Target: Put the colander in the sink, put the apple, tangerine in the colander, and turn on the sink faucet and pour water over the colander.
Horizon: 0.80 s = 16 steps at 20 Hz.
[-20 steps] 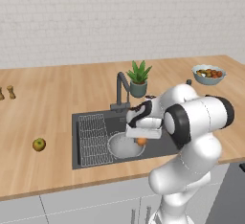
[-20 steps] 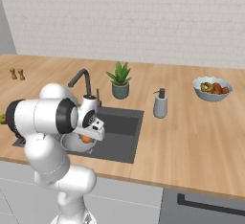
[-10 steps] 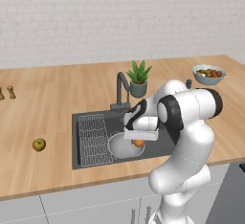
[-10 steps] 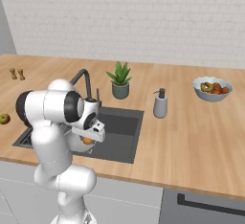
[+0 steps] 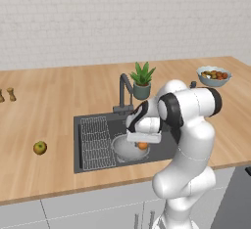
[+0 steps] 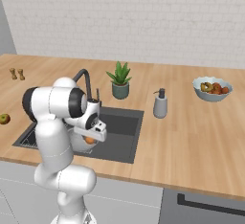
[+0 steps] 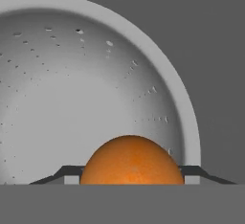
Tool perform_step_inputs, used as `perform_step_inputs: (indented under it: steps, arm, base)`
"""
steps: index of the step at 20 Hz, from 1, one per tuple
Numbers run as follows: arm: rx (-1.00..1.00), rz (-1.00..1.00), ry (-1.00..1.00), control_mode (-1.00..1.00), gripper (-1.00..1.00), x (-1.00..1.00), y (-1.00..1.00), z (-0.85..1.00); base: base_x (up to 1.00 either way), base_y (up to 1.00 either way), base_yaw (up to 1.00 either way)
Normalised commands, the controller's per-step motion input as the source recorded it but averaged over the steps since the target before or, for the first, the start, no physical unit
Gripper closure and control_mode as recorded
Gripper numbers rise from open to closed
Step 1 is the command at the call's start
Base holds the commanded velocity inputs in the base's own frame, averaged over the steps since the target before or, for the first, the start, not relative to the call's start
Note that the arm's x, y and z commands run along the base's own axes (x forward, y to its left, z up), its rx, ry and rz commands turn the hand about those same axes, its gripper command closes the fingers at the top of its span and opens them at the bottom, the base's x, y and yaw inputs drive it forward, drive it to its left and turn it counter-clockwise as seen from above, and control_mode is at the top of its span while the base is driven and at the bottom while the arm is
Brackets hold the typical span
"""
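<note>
one tangerine [image 7: 131, 161] sits clamped between your claw [image 5: 142, 144] tips, held low over the colander [image 5: 126, 149], which lies in the sink [image 5: 98, 125] beside the wire rack. you see the apple [image 5: 40, 148] left on the wooden surface [image 5: 49, 105], well apart from the sink. faucet [image 5: 123, 92] stands behind the basin.

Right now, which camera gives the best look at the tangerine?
The hand view: the tangerine looms large between the end effector fingers, over the colander. Both base views show just a small orange speck under the hand.
</note>
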Motion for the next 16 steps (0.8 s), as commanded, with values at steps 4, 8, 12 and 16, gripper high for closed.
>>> perform_step_inputs:
  steps: [4,8,12,16]
  arm:
    - [0.0,0.0,0.0,-1.0,1.0,0.07,0.02,-0.01]
    - [0.0,0.0,0.02,-1.0,1.0,0.0,0.08,0.0]
    - [0.0,0.0,0.0,-1.0,-1.0,0.0,0.13,0.0]
    - [0.0,0.0,0.0,-1.0,-1.0,0.0,0.02,0.0]
  base:
    - [0.0,0.0,0.0]
    - [0.0,0.0,0.0]
    - [0.0,0.0,0.0]
    - [0.0,0.0,0.0]
